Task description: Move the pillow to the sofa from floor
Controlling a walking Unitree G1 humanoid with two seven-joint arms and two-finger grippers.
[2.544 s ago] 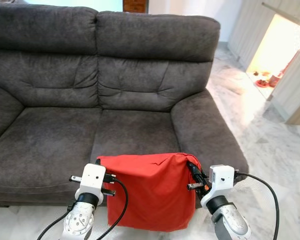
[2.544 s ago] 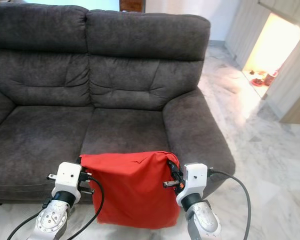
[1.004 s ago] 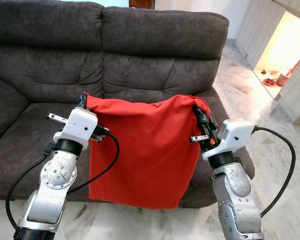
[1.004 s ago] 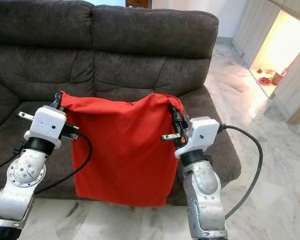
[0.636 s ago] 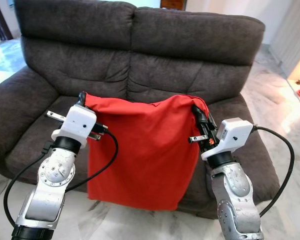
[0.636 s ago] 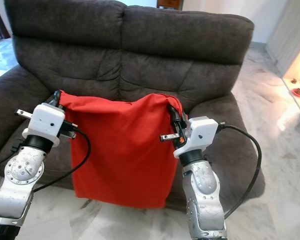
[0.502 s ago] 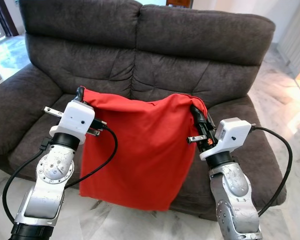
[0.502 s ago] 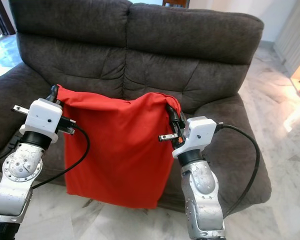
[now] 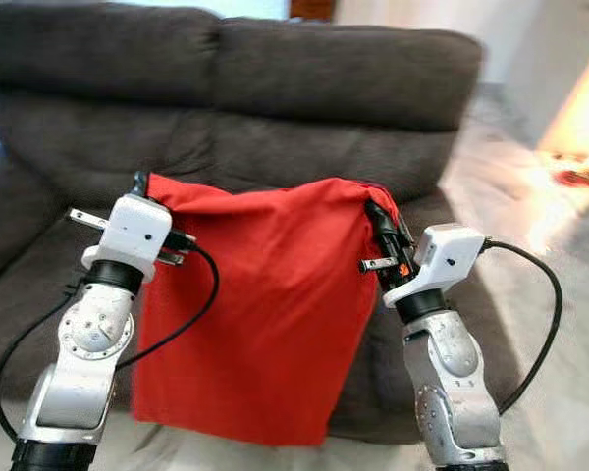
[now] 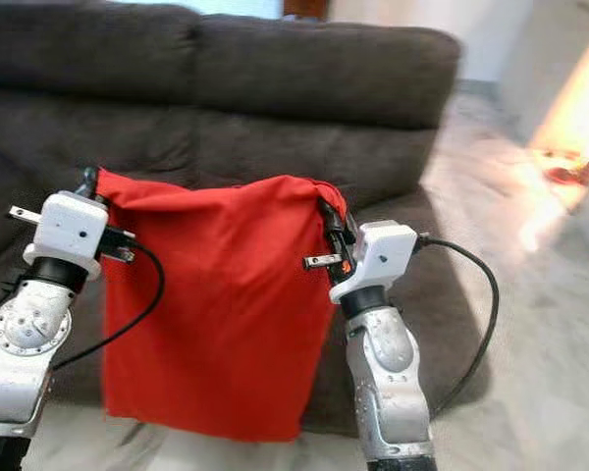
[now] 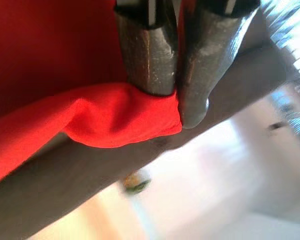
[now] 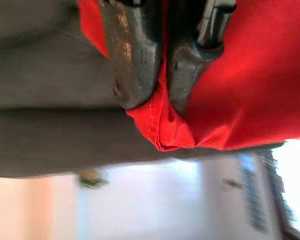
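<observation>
The dark grey sofa [image 9: 275, 108] spans the upper frame ahead of you, its seat cushions partly hidden behind your load; the pale marble floor [image 9: 569, 324] runs down the right side; the red pillow [image 9: 255, 314] hangs at centre frame, clear of the floor, its lower edge near the bottom of the frame and in front of the seat front; you hold it by its two top corners, likely so it hangs flat between the arms and can swing over the cushion; your left gripper [image 9: 142, 186] is pinched tight on the upper-left corner; your right gripper [image 9: 378, 218] clamps the upper-right corner likewise.
</observation>
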